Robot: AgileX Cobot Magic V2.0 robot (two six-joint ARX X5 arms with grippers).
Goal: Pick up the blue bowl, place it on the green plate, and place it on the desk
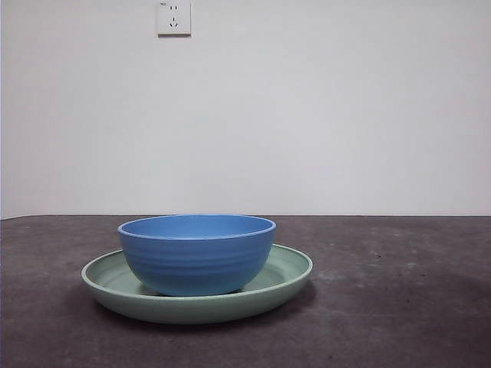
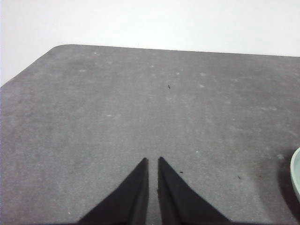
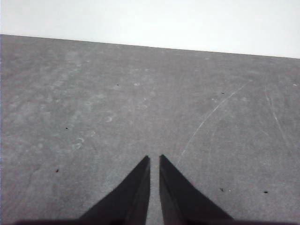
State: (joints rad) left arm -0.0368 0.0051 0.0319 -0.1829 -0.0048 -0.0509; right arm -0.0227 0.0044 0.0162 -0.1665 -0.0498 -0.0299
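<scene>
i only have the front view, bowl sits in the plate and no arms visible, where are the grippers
Observer: The left gripper hangs over bare desk, jaws nearly together, holding nothing.
Operator: and the right one
Observer: The right gripper is the same, over bare desk with its jaws nearly together and nothing held.
Operator: is either near the plate
Observer: Only the left wrist view catches the green plate, a sliver of rim at the picture's edge. The blue bowl shows in neither wrist view.
</scene>
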